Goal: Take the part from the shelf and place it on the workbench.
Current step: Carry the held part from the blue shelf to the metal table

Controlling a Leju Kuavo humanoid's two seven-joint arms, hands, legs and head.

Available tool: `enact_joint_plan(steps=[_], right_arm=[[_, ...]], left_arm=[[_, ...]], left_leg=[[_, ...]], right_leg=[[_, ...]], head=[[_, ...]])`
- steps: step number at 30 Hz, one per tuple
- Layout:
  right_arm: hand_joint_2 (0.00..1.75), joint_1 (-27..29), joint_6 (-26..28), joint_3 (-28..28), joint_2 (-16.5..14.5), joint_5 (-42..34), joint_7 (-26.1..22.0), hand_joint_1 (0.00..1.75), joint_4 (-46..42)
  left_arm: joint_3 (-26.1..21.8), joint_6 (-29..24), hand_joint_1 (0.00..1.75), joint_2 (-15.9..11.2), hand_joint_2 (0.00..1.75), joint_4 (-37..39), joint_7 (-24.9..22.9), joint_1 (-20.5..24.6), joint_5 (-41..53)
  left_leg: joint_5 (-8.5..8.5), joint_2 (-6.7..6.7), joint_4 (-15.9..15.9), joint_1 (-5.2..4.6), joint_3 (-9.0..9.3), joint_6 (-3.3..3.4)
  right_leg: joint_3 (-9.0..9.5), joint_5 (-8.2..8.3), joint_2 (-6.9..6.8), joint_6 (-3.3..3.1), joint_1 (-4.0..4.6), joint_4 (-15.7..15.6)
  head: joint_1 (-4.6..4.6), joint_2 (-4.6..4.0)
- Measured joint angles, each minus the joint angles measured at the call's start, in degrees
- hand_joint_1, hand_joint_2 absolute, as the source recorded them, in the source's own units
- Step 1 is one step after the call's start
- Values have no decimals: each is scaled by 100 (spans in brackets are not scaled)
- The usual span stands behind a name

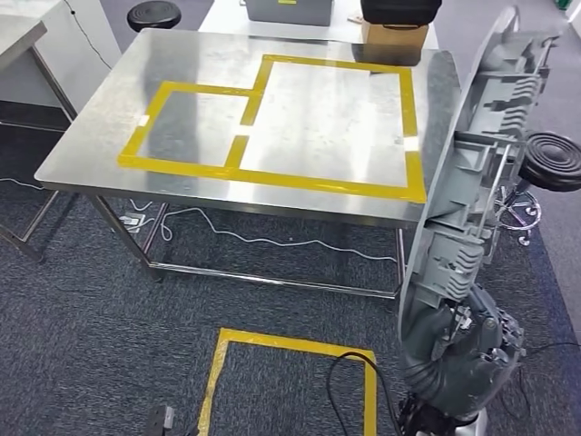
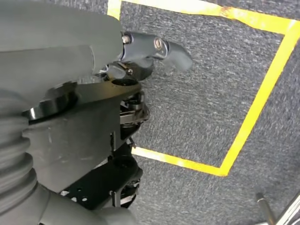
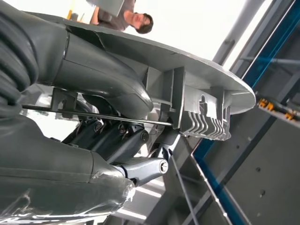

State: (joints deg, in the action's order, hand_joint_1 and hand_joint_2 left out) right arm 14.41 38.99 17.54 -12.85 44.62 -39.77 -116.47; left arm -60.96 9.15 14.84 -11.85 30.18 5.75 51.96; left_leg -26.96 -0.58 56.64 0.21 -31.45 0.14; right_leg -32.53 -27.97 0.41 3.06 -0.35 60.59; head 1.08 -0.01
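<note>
Part [image 1: 479,154] is off the shelf, right hand [image 1: 456,350] grasping its lower end upright beside the table [image 1: 89,145]; left hand [image 2: 106,103] hangs released, placing not yet done.

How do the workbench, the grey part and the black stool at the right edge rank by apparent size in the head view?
1. workbench
2. grey part, held by the right hand; close to the camera, so it looks enlarged
3. black stool

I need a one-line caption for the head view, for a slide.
Right hand holds a long grey ribbed part upright beside the steel workbench marked with yellow tape rectangles.
</note>
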Motion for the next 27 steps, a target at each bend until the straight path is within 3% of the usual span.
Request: enact_joint_plan(steps=[1,3,5,6,7,8,10,11,14,16,19,20,21,22,24,25,27], right_arm=[[175,-3,0,7,2,-2,-1,175,11],[175,-6,0,17,9,-5,-2,175,33],[175,-6,0,23,14,-5,0,175,60],[175,-5,0,23,15,-1,1,175,71],[175,-4,0,23,15,5,1,175,79],[175,-3,0,23,15,12,0,175,83],[175,-3,0,23,17,28,-2,175,88],[175,-1,0,24,19,35,-2,175,91],[175,5,0,26,17,45,3,175,95],[175,4,0,28,17,57,3,175,96],[175,4,0,30,17,72,0,175,96],[175,5,0,30,17,73,1,175,97],[175,5,0,30,17,74,1,175,99],[175,5,0,30,17,76,1,175,102],[175,3,0,31,17,78,1,175,104],[175,2,0,31,17,79,0,175,105],[175,0,0,34,17,81,-1,175,107]], left_arm=[[-3,-19,0,0,175,0,-5,-1,0],[-7,-89,0,1,175,0,-24,0,1],[-13,-157,0,-1,175,0,-47,-7,1],[-17,-175,0,-1,175,0,-58,-9,1],[-23,-187,0,1,175,0,-68,-10,2],[-34,-199,0,2,175,0,-76,-11,3],[-63,-227,0,3,175,0,-82,-5,9],[-75,-245,0,2,175,0,-82,-2,13],[-88,-281,0,5,175,0,-77,20,19],[-93,-302,0,9,175,0,-75,44,18],[-105,-320,0,6,175,0,-83,52,10],[-108,-319,0,4,175,0,-86,48,7],[-110,-307,0,3,175,0,-86,46,2],[-111,-276,0,1,175,0,-80,46,-5],[-111,-167,0,-1,175,0,-45,51,-14],[-111,-107,0,-2,175,0,-25,57,-17],[-111,-30,0,-3,175,0,4,60,-13]], left_leg=[[-9,-3,-2,5,51,27],[-51,-4,-2,2,111,59],[-120,-13,-1,0,175,67],[-164,-22,-1,0,225,63],[-215,-32,-1,1,289,53],[-271,-40,-3,2,352,35],[-381,-48,12,-8,445,-25],[-419,-47,14,-13,467,-61],[-453,-39,25,-17,500,-148],[-539,-26,343,-16,327,-203],[-928,-17,1359,-12,-365,-273],[-972,-17,1558,-11,-551,-281],[-893,-16,1574,-12,-646,-279],[-694,-16,1394,-13,-634,-266],[-193,-12,705,-24,-422,-217],[-99,-9,403,-33,-320,-188],[-151,-8,74,-48,-211,-129]], right_leg=[[-108,-120,-3,17,-3,219],[-509,-411,-6,40,-3,907],[-884,-525,-7,57,-4,1361],[-949,-428,-7,58,-6,1313],[-917,-217,-8,52,-8,1068],[-825,78,-8,43,-9,705],[-660,437,-4,-9,6,125],[-627,505,3,-51,17,3],[-582,487,21,-170,20,-30],[-520,459,15,-220,-5,-61],[-487,409,11,-271,-10,-73],[-479,394,16,-277,-8,-73],[-463,380,23,-278,-6,-72],[-439,366,30,-274,-5,-72],[-384,328,38,-250,1,-70],[-370,305,43,-227,9,-76],[-329,276,49,-150,24,-118]], head=[[9,0],[26,-1],[31,-1],[32,-1],[33,-1],[34,-1],[35,-1],[35,-1],[37,-1],[15,-1],[-6,-1],[-6,-1],[-6,-1],[-7,-1],[-7,-1],[-9,-1],[-17,0]])
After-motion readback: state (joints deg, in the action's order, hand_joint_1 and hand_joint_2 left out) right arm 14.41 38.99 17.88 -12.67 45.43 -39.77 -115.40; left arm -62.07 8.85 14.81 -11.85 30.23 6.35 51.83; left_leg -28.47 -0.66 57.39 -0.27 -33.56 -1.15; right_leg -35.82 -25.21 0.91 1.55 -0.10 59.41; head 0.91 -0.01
